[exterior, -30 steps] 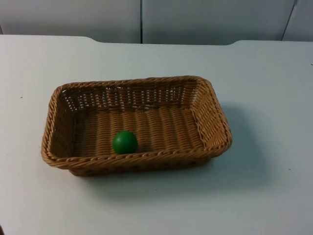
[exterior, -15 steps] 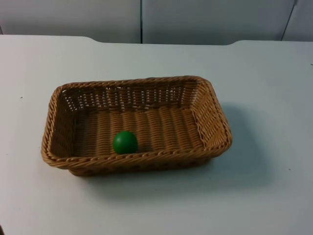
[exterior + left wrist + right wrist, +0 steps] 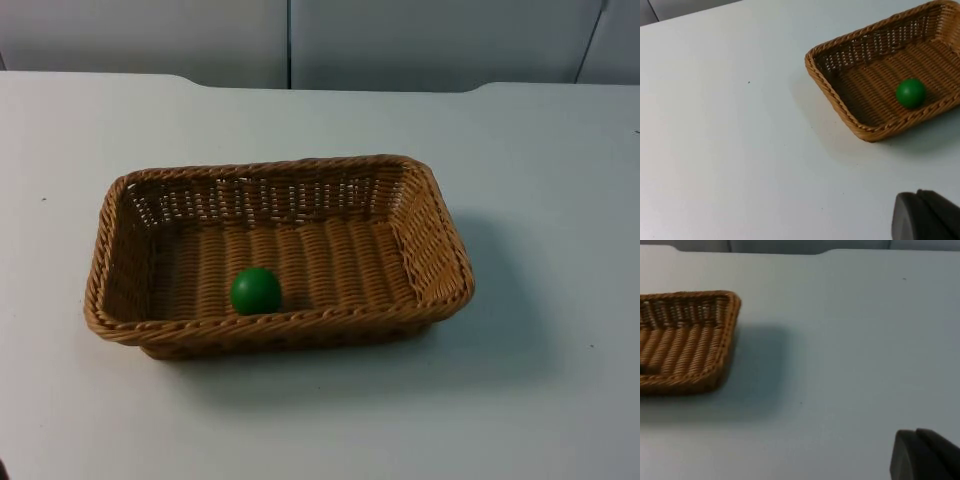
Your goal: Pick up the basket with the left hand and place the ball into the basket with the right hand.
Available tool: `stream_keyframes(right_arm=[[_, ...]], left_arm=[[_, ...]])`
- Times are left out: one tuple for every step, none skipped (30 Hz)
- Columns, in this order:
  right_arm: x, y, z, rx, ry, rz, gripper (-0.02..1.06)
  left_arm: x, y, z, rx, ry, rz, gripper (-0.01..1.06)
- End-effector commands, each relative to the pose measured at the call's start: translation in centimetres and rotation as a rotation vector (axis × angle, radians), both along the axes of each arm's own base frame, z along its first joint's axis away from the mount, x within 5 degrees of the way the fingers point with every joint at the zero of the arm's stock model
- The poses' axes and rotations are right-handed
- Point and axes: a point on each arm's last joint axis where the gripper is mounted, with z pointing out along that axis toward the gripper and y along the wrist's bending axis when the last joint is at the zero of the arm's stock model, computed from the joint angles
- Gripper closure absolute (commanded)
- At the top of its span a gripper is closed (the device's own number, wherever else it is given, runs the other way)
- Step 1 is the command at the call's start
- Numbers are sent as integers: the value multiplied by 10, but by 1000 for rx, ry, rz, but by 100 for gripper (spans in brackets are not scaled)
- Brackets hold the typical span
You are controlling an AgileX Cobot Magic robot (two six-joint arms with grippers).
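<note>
We see the wicker basket [image 3: 440, 240] standing on the white table [image 3: 560, 180] with bare tabletop on all sides, the green ball [image 3: 256, 291] inside against its near wall. The left gripper [image 3: 925, 217] and right gripper [image 3: 925, 455] wait well apart from the basket; their fingers are shut on nothing.

No legible text, label, brand mark, number or sign found. Checked items: the rectangular woven tan wicker basket [image 3: 445, 250], the small green ball [image 3: 256, 290] lying inside it, the plain white surface [image 3: 560, 200] and the grey partition wall [image 3: 420, 40]. All bear no markings or lettering.
</note>
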Motion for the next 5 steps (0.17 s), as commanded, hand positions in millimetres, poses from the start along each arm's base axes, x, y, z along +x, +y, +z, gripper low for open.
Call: stream_keyframes(right_arm=[[0,1,-1,-3,-6,-44,105],[-1,1,-1,-3,-6,-77,105],[-1,1,-1,-3,-6,-77,105],[-1,1,-1,-3,-6,-93,105],[-1,1,-1,-3,-7,-105,105]], left_arm=[[-1,-1,0,-9,-5,-5,105],[-1,-1,0,-9,-5,-5,105],[-1,-1,0,-9,-5,-5,105],[-1,-1,0,-9,-5,-5,105],[-1,-1,0,-9,-5,-5,105]])
